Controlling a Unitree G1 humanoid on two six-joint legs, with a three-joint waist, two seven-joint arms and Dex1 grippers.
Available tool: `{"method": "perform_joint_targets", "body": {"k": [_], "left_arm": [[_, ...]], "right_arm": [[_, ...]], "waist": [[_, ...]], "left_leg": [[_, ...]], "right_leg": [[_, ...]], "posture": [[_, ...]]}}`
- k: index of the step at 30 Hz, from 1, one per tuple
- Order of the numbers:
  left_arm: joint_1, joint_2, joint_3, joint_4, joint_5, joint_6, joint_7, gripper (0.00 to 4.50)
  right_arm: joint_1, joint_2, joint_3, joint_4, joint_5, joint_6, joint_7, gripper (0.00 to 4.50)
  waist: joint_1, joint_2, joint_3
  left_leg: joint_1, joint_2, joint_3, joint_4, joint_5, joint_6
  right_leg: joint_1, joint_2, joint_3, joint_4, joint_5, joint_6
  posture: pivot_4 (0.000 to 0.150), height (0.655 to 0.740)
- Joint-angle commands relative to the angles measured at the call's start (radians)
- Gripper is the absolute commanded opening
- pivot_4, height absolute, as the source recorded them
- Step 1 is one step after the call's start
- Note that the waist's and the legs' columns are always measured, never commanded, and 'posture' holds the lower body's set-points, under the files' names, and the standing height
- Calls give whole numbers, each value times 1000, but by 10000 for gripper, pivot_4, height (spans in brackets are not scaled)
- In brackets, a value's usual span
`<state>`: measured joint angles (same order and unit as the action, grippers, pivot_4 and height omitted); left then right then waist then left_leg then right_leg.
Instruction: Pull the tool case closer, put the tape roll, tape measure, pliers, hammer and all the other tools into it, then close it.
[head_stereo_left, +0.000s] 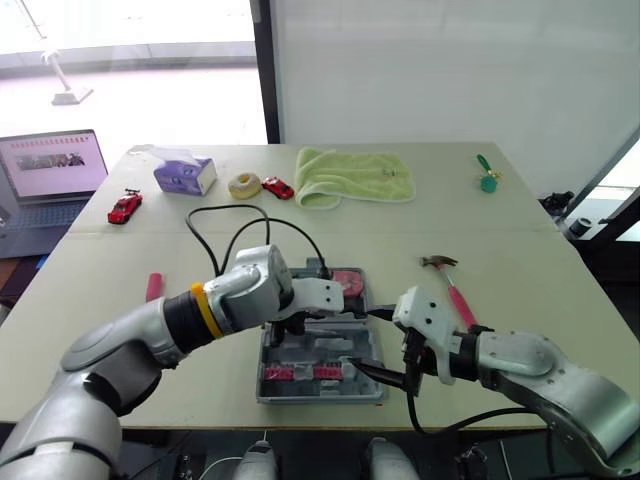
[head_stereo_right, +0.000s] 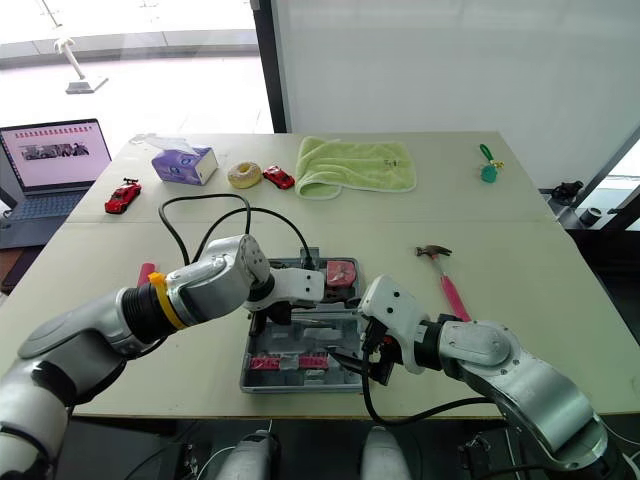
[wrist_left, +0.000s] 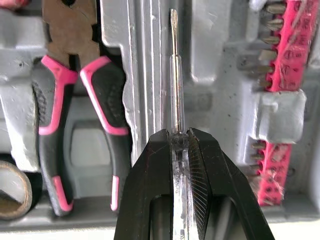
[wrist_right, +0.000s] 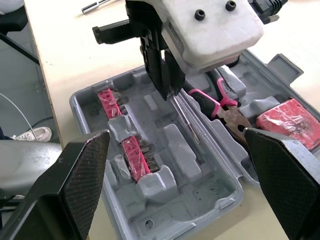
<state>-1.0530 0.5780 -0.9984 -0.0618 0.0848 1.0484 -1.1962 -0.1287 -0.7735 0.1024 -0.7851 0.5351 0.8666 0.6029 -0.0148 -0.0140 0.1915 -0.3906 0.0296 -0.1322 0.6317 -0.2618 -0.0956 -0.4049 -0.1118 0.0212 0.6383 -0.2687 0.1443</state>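
Note:
The grey tool case (head_stereo_left: 372, 392) lies open near the table's front edge. My left gripper (wrist_left: 181, 137) hovers low over its middle, shut on a screwdriver (wrist_left: 174, 75) with a clear handle; the shaft lies along a moulded slot. Pink-and-black pliers (wrist_left: 75, 90) rest in the case beside it, with a tape roll (wrist_left: 11, 190) at their handle end. A red tape measure (wrist_right: 290, 122) sits at the case's far side, and pink bit strips (head_stereo_left: 300, 372) at its near side. My right gripper (wrist_right: 177, 136) is open at the case's right front corner. The pink-handled hammer (head_stereo_left: 455, 288) lies on the table to the right.
A pink tool (head_stereo_left: 153, 287) lies left of the case. A black cable (head_stereo_left: 230, 225) loops behind it. At the back are a green towel (head_stereo_left: 355, 175), tissue box (head_stereo_left: 185, 175), beige ring (head_stereo_left: 243, 184), two red toy cars (head_stereo_left: 125, 206), a green object (head_stereo_left: 487, 178) and a laptop (head_stereo_left: 50, 175).

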Motion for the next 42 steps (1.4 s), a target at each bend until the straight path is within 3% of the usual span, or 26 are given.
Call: {"method": "perform_joint_targets", "body": {"k": [1, 16, 40, 42], "left_arm": [[1, -7, -1, -7, 18, -10, 2, 185], [15, 8, 1, -16, 33, -23, -4, 185], [15, -65, 10, 2, 44, -33, 14, 185], [13, -64, 10, 1, 49, -43, 16, 10112]], "right_arm": [[-3, 3, -16, -51, 12, -4, -3, 45000], [4, 2, -19, -57, 14, 0, -6, 45000], [16, 1, -21, -74, 23, 21, -25, 45000], [16, -1, -21, -73, 24, 20, -26, 45000]], "waist": [[0, 0, 0], [0, 0, 0], [0, 0, 0], [0, 0, 0]], "left_leg": [[0, 0, 0, 0, 0, 0], [0, 0, 0, 0, 0, 0], [0, 0, 0, 0, 0, 0], [0, 0, 0, 0, 0, 0]], "right_leg": [[0, 0, 0, 0, 0, 0], [0, 0, 0, 0, 0, 0], [0, 0, 0, 0, 0, 0], [0, 0, 0, 0, 0, 0]], "posture": [[1500, 7400], [1500, 7400], [1500, 7400], [1500, 7400]]}}
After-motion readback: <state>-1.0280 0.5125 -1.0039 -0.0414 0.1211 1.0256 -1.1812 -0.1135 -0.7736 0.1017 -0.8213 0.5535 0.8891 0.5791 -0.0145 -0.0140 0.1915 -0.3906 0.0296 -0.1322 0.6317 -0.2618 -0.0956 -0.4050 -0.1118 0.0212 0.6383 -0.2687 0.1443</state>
